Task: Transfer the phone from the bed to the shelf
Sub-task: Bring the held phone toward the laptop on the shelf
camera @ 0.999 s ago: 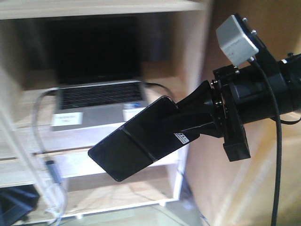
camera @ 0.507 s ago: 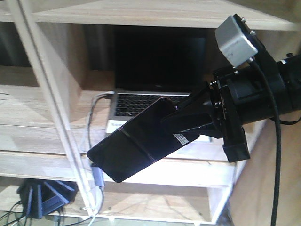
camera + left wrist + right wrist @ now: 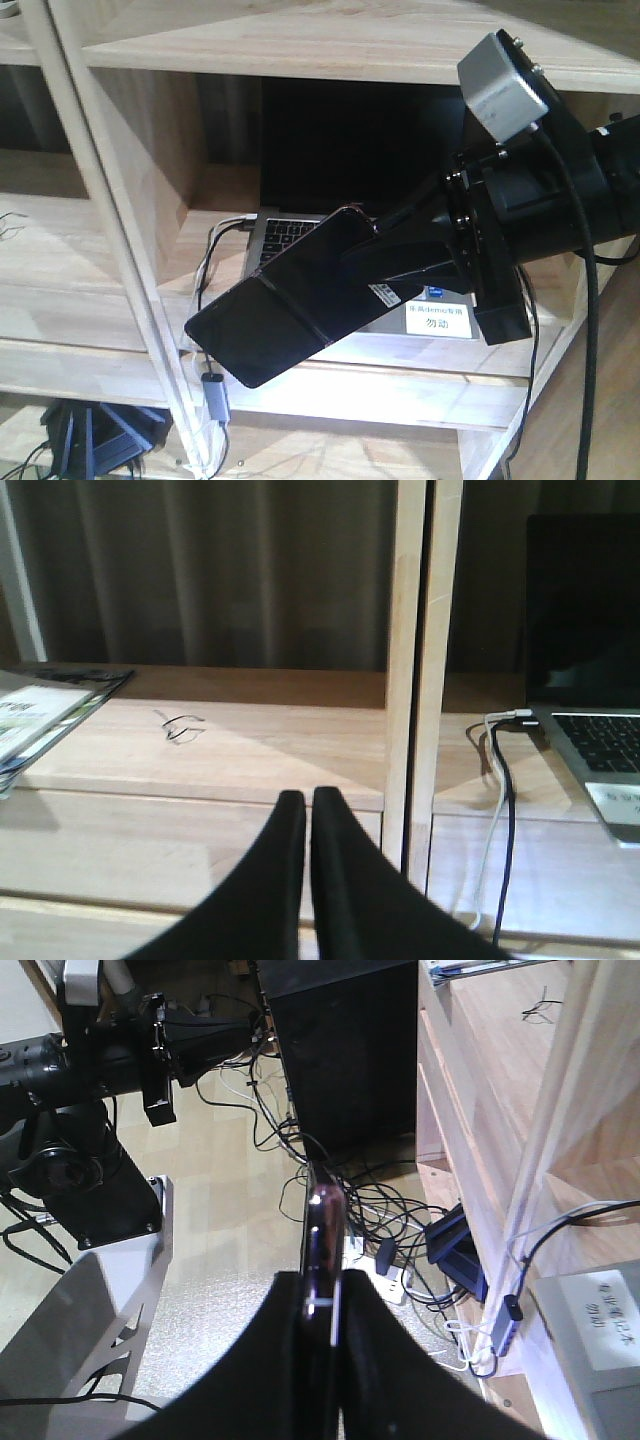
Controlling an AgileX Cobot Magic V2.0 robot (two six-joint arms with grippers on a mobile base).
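Note:
The phone [image 3: 285,310] is a glossy black slab with a crease across its middle, held tilted in the air in front of the shelf [image 3: 330,45]. My right gripper [image 3: 375,255] is shut on its upper end. Seen edge-on in the right wrist view, the phone [image 3: 322,1235] sits clamped between the two black fingers of the right gripper [image 3: 325,1290]. My left gripper [image 3: 307,800] is shut with nothing in it, facing a bare shelf board [image 3: 230,750]. The bed is out of view.
An open grey laptop [image 3: 350,170] with a white label [image 3: 438,320] occupies the shelf compartment behind the phone. An upright wooden post [image 3: 110,200] stands to the left. Cables [image 3: 212,390] hang down the shelf front. Magazines [image 3: 40,715] lie on the left board.
The view has shifted along the shelf: the laptop and the post have slid rightward in frame. The phone stays in the right gripper at the same tilt.

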